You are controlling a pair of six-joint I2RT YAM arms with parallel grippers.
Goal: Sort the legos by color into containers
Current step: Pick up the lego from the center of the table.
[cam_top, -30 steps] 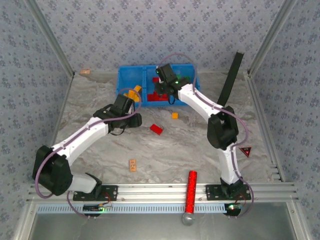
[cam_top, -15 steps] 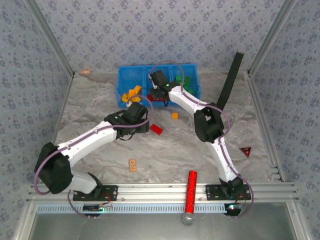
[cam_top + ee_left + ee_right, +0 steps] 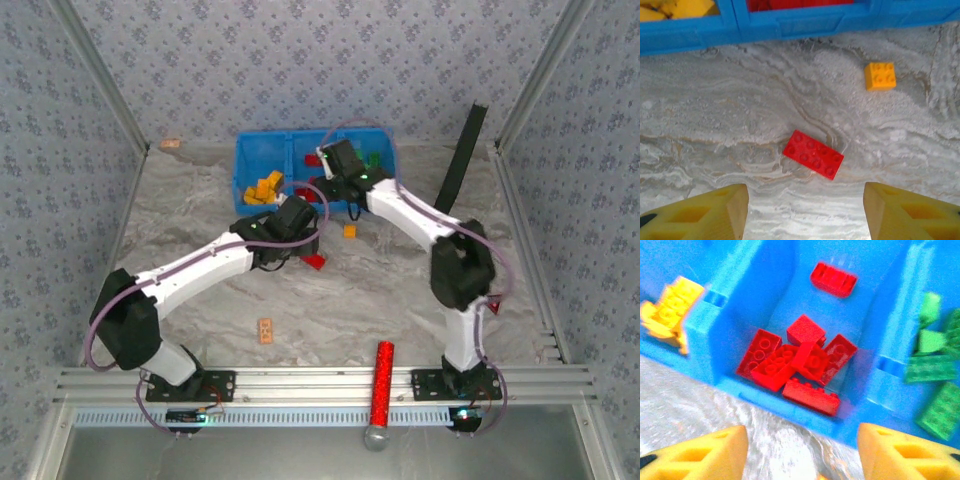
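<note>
- Blue glossy plastic forms the containers (image 3: 243, 168), three joined open-top bins at 12 o'clock on the marbled grey-white table (image 3: 180, 230). From above, the right arm (image 3: 415, 212) hides much of the middle and right bins.
- Of the left gripper (image 3: 804, 197) we see two yellow, hollow-ribbed fingertips, cut off by the lower edge of its wrist view. They stand moderately apart with nothing between them.
- At 12 o'clock from that gap a red brick (image 3: 813, 154), a flat two-by-four studded rectangle, lies skewed on the table, clear of both fingers. From above, the gripper covers part of it.
- An orange brick (image 3: 880, 75), square with four studs, lies at 1 o'clock from the red one, well apart from it.
- The right gripper (image 3: 801, 440) hangs at the bins' near side, its fingertips spread wide and empty. Blur smears this wrist view.
- Red legos (image 3: 795, 362) lie heaped in the middle bin. Yellow legos (image 3: 670, 307) lie at 9 o'clock in the left bin and green legos (image 3: 935, 385) at 3 o'clock in the right bin, both groups cut off by the frame edges.
- A tan block (image 3: 266, 330) and a red glittery cylinder (image 3: 381, 383) lie toward 6 o'clock. We cannot read the block's markings.
</note>
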